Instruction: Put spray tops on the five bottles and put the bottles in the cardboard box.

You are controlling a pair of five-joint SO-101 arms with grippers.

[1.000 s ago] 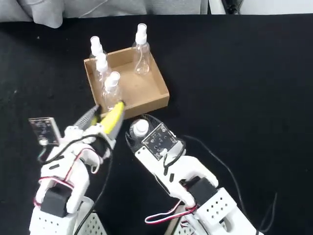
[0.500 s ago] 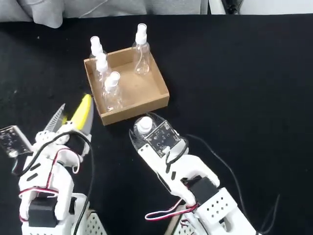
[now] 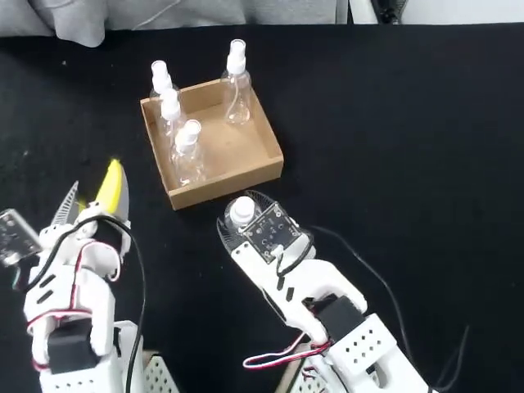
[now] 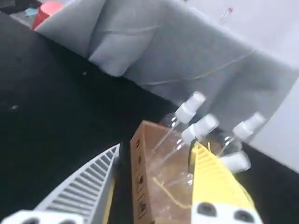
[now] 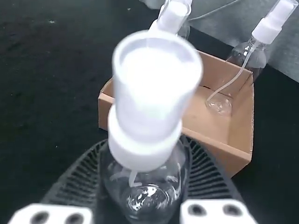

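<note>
The cardboard box [image 3: 246, 155] stands at the table's middle back. Three clear bottles with white spray tops stand in it: one at the front left [image 3: 187, 149], one behind it [image 3: 170, 112], one at the back right [image 3: 237, 82]. Another capped bottle [image 3: 161, 79] stands at the back left corner; I cannot tell if it is inside. My right gripper [image 3: 240, 219] is shut on a capped bottle [image 5: 145, 186], just in front of the box [image 5: 224, 135]. My left gripper [image 3: 90, 190] hangs open and empty left of the box [image 4: 149, 196].
A grey cloth [image 3: 74, 16] lies along the table's far edge. The black table [image 3: 409, 139] spreads to the right of the box. Both arm bases sit at the near edge.
My left gripper has pulled back from the front left bottle in the box and swung left, away from the box. The right gripper with its bottle has barely shifted.
</note>
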